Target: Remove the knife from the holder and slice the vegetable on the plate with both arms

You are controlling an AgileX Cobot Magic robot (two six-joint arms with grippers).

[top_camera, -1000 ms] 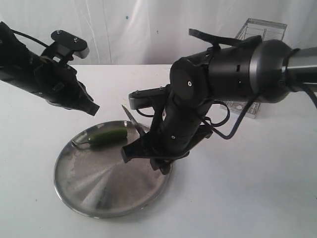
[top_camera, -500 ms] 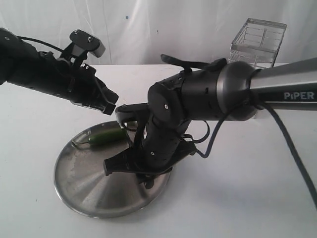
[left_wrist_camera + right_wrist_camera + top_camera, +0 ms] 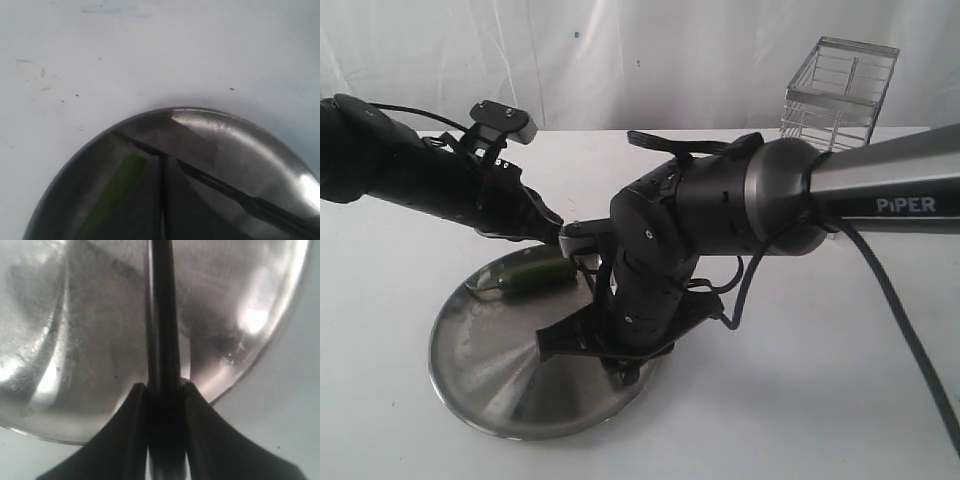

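Count: one plate (image 3: 490, 385), one vegetable (image 3: 532, 277), one knife (image 3: 161, 315), one holder (image 3: 840, 85), two arms, all on a white table (image 3: 820, 400).

Right gripper (image 3: 162, 390): jaws clamped on the knife's black handle, one finger on each side, in the right wrist view. The dark blade runs out from the jaws over the plate's shiny surface. In the exterior view the right arm's wrist hides most of the knife.

Left gripper (image 3: 548, 228): jaws closed, nothing between them. Its tip sits just above the vegetable's end nearer the right arm; contact cannot be told.

Plate holds the green vegetable, lying near the far rim. Holder stands at the table's back right, well apart from the plate; nothing is visible inside it.
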